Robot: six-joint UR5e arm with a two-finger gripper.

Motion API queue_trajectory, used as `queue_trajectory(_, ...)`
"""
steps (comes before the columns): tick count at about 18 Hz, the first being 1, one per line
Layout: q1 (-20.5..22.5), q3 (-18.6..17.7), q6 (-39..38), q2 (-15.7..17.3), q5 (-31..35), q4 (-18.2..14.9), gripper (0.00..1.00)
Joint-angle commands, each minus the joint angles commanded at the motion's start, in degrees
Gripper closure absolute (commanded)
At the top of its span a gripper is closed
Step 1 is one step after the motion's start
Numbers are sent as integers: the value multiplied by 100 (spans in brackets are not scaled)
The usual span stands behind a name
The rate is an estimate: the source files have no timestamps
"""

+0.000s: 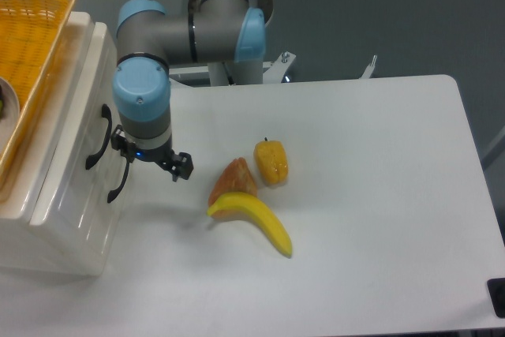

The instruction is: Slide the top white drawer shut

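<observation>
The white cabinet (67,219) stands at the left edge of the table, its front facing right. The top white drawer (85,96) looks pushed in, its panelled front in line with the lower front, and its black curved handle (99,138) stands off the panel. The lower drawer's handle (120,181) sits just below it. My gripper (150,157) hangs under the blue-capped wrist, immediately right of the two handles and touching neither. Its fingers are mostly hidden beneath the wrist, with only black tips showing at each side.
An orange woven basket (31,33) rests on top of the cabinet. On the table right of the gripper lie a yellow banana (256,222), an orange-red fruit wedge (234,179) and an orange pepper-like fruit (271,162). The arm's base (225,17) stands behind.
</observation>
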Motion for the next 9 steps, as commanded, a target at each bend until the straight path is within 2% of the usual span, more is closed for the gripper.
queue_trajectory(4,421,70,167,0,0,26,0)
queue_trajectory(9,1159,202,1177,0,79,35,0)
